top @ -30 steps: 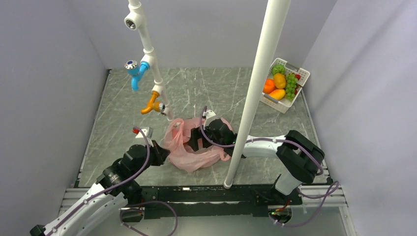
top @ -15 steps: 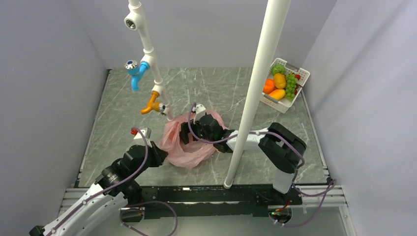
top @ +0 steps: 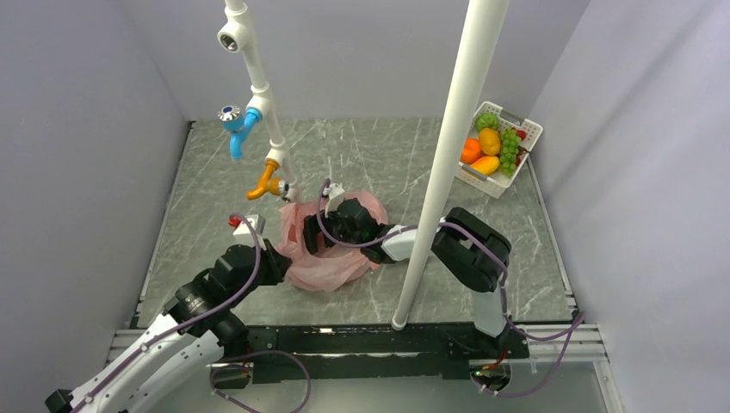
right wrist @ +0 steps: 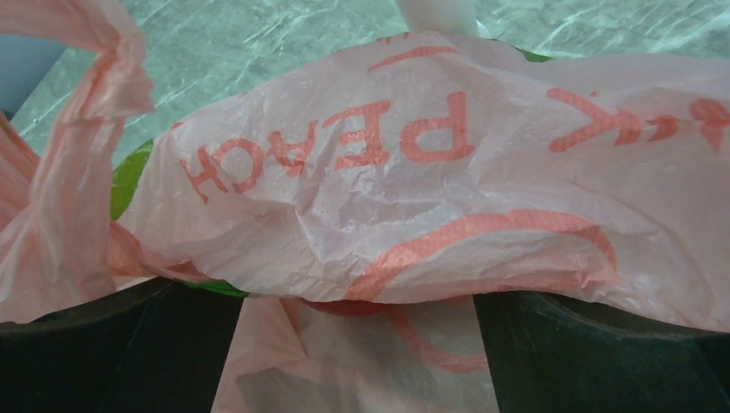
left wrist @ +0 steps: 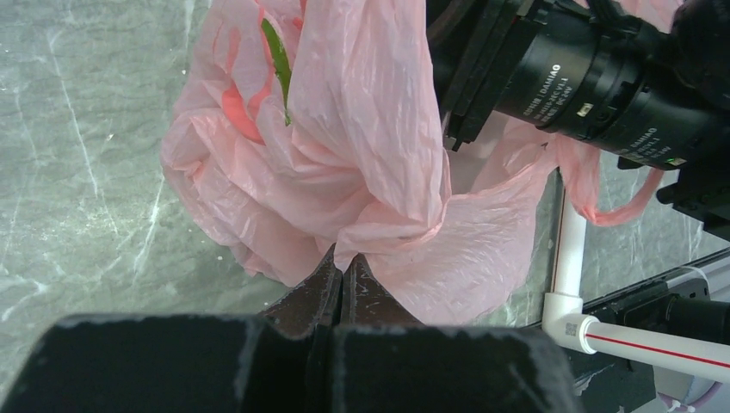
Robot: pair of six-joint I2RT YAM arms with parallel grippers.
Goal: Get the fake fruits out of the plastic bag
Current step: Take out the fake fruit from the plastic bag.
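**Left jaws pinched on the bag, right jaws wide at its mouth**

The plastic bag (top: 331, 258) lay crumpled on the marble table (top: 387, 155), just in front of my 2 arms and beside the white pole (top: 448, 155). My left gripper (left wrist: 342, 277) had its jaws pressed together on a fold of pink film at the bag's near-left edge, with the rest of the bag (left wrist: 370, 163) bunched up beyond the tips. My right gripper (right wrist: 361, 318) reached in from the other side with its jaws spread wide and gripping nothing. The printed film (right wrist: 413, 198) draped across both fingers (right wrist: 129, 344).

Through the film I saw a green leaf shape and a red patch; I could not tell whether either was a fruit or print. The only fake fruits (top: 487, 146) I saw plainly, orange and yellow ones beside green grapes, sat in the white basket (top: 527, 129) at the table's far right corner, well apart from the bag.
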